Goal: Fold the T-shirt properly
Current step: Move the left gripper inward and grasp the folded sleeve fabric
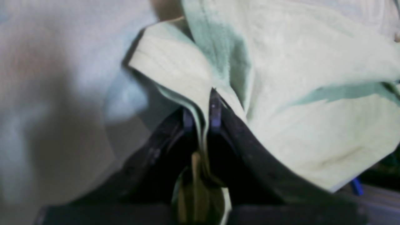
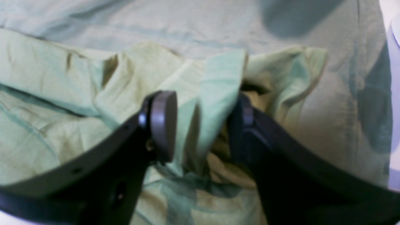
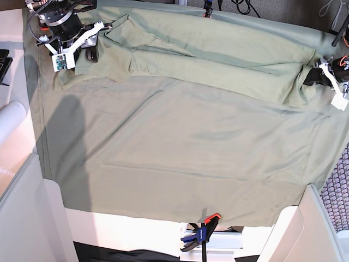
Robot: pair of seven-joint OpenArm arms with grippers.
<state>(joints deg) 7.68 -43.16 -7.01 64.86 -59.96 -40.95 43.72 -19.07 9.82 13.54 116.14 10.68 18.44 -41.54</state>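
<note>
Pinching a hem of the T-shirt (image 1: 312,78), the left end effector (image 1: 201,117) is clenched; the right end effector (image 2: 203,125) is spread around bunched cloth, which could be dragged crooked.

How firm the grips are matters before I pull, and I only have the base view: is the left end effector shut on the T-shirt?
Observer: Yes. The left wrist view shows the left end effector pinched shut on a fold of the T-shirt.
Operator: And the right one?
Observer: The right wrist view shows the right end effector open, straddling a raised ridge of the T-shirt without clamping it.
</note>
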